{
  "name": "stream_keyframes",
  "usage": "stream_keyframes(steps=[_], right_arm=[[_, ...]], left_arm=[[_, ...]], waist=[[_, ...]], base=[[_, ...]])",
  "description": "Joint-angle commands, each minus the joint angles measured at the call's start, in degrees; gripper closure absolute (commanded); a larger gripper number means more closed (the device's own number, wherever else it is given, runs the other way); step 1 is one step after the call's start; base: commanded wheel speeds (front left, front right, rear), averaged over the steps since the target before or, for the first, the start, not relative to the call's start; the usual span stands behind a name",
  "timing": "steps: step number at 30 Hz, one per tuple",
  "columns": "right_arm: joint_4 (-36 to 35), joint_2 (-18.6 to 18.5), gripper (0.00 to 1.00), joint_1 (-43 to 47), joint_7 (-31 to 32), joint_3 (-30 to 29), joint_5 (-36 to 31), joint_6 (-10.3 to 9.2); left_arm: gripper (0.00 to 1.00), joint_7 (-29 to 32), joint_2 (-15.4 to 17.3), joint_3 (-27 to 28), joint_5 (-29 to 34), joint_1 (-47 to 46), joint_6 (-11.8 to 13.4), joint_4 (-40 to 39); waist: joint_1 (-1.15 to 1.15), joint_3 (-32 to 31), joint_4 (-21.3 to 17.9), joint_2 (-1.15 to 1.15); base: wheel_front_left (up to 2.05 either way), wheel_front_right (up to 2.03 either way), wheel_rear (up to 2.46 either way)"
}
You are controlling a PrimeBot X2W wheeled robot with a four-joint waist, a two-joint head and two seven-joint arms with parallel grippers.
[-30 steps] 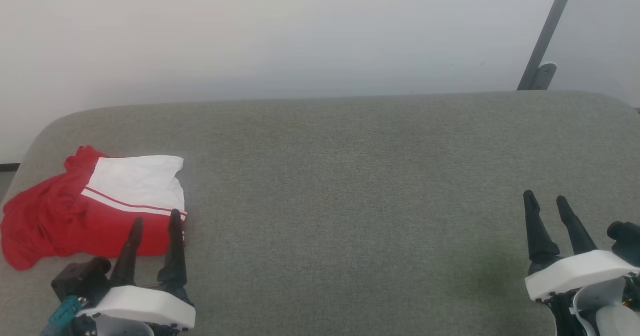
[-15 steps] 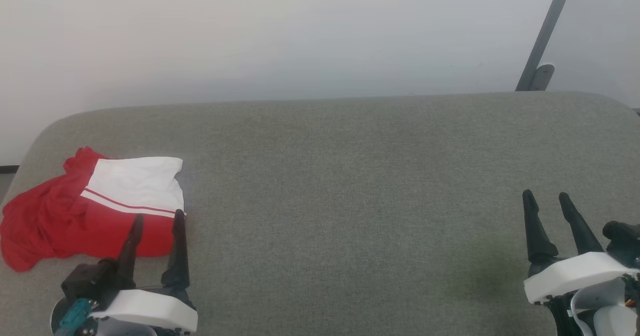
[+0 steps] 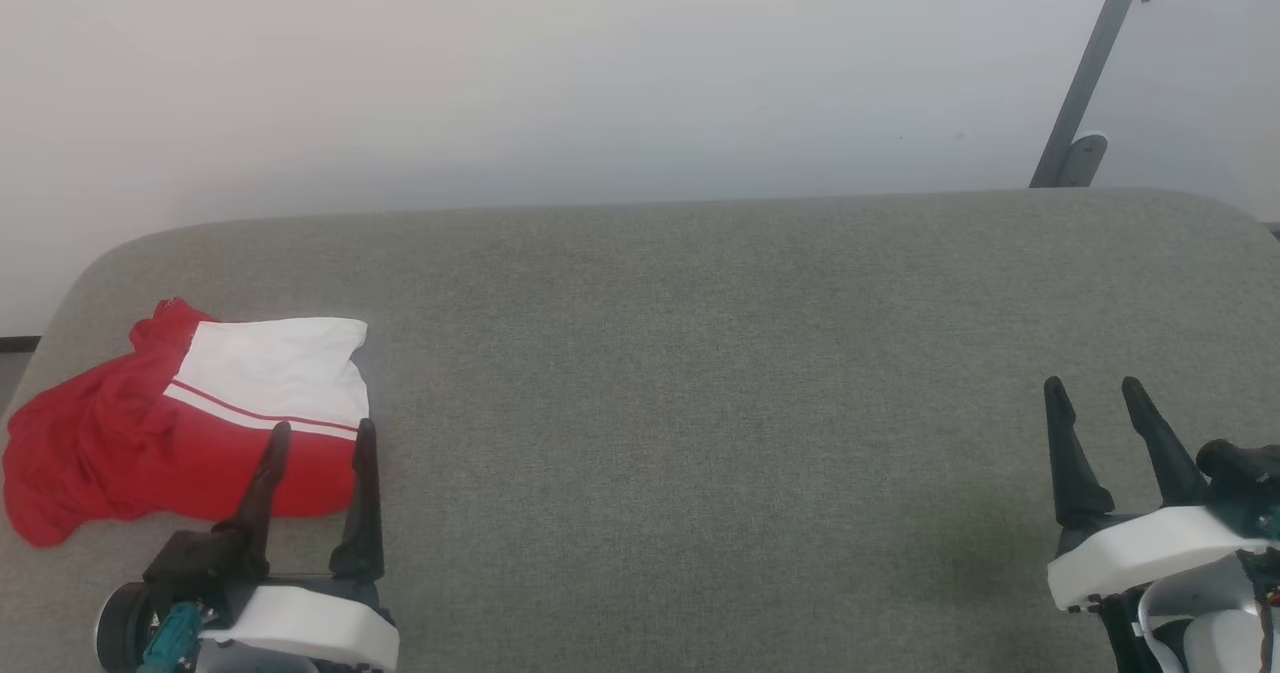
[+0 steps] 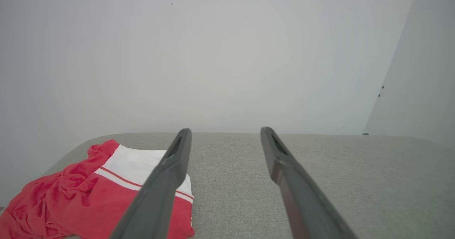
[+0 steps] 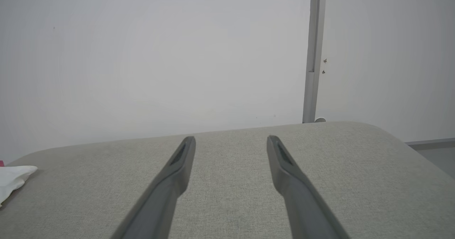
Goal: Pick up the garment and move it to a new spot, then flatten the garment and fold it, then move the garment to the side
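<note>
Left gripper (image 3: 323, 427): fingers stood wide apart, nothing held; tips sat over near right corner of garment (image 3: 150, 453), contact not determinable; right gripper (image 3: 1092, 385): fingers likewise wide apart, empty, at near right corner of grey fabric top (image 3: 700, 353); garments counted: one, bunched, lay at top's left end; grippers: two.

The bright red and white jersey garment (image 3: 150, 453) is soft, matt knit cloth, rumpled in its red part and smoother over the white panel. The broad grey upholstered table (image 3: 700, 403) is covered in coarse, matt woven fabric. The left gripper (image 3: 322, 427) and right gripper (image 3: 1092, 383) have dark, smooth, matt fingers that look like plastic, set in faintly shiny white casings, while the pale wall (image 3: 500, 73) is smooth and matt and the slanting grey post (image 3: 1095, 53) looks like painted metal.
</note>
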Motion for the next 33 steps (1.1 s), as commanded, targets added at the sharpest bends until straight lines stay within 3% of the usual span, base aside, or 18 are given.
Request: stream_keyframes(steps=[1,19,26,33], right_arm=[[-0.22,-0.12,0.00,0.36,-0.56,-0.05,-0.98,0.00],[-0.01,0.13,0.00,0.27,-0.95,0.21,-2.36,0.00],[0.47,-0.56,0.00,-0.34,-0.97,2.11,-1.68,0.00],[1.50,-0.35,0.00,-1.60,-0.78,5.54,-1.03,0.00]], left_arm=[[0.00,-0.54,0.12,0.21,1.01,0.58,-0.28,-0.34],[0.00,-0.94,-0.31,0.67,2.82,-0.17,-0.57,0.55],[0.00,-0.93,-0.74,2.28,2.01,-0.91,1.07,1.13],[0.00,-0.33,-0.23,4.14,1.63,-0.98,3.43,0.69]], waist=[[0.00,-0.03,0.03,0.00],[0.00,-0.41,1.10,0.00],[0.00,-0.88,4.66,0.00],[0.00,-1.90,11.28,0.00]], base=[[0.00,0.00,0.00],[0.00,0.00,0.00],[0.00,0.00,0.00],[0.00,0.00,0.00]])
